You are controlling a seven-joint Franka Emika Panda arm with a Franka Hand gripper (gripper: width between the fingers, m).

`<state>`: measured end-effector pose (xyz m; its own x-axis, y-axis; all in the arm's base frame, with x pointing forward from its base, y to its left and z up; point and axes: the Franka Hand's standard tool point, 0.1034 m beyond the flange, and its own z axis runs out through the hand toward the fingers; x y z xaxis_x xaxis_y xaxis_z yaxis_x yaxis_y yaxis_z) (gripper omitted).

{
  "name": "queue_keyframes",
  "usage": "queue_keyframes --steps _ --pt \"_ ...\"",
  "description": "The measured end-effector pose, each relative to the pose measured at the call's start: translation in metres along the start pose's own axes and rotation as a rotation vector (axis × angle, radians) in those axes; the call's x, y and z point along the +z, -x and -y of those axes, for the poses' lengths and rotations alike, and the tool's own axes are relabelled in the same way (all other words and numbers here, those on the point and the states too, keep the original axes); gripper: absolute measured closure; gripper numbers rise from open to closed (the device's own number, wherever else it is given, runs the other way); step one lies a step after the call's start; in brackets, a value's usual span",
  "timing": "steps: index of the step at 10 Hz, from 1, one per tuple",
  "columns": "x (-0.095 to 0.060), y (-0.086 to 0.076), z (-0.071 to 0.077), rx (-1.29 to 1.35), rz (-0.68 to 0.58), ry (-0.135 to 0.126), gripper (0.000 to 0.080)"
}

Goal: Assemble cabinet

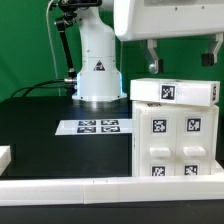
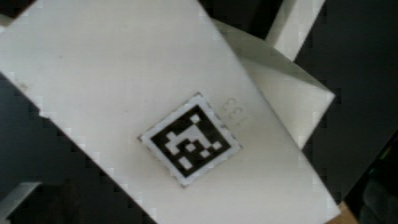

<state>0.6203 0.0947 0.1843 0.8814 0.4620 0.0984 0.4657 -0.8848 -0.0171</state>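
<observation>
The white cabinet body (image 1: 175, 140) stands at the exterior view's right, its front showing several black-and-white tags. The top slab (image 1: 172, 91) lies across its top, a little askew, with one tag facing front. My gripper (image 1: 181, 62) hangs just above the slab, its two dark fingers (image 1: 151, 60) spread wide, apart from the slab and holding nothing. In the wrist view the slab (image 2: 125, 90) fills most of the picture with one tag (image 2: 191, 141) on it. The fingers show partly at the bottom corners of that view.
The marker board (image 1: 100, 127) lies on the black table in front of the white robot base (image 1: 98, 70). A small white piece (image 1: 4, 155) sits at the left edge. A white rail (image 1: 90, 190) runs along the table's front.
</observation>
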Motion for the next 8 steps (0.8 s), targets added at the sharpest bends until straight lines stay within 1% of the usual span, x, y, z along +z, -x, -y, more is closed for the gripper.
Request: queue_keyframes --steps 1,5,6,8 --pt "0.002 0.002 0.001 -0.074 0.013 -0.002 0.0003" --pt "0.011 0.006 -0.002 -0.311 0.041 0.012 0.0003" --pt "0.015 0.008 -0.003 -0.379 0.051 0.014 0.0003" --pt "0.028 0.011 -0.007 -0.39 0.064 0.021 0.0003"
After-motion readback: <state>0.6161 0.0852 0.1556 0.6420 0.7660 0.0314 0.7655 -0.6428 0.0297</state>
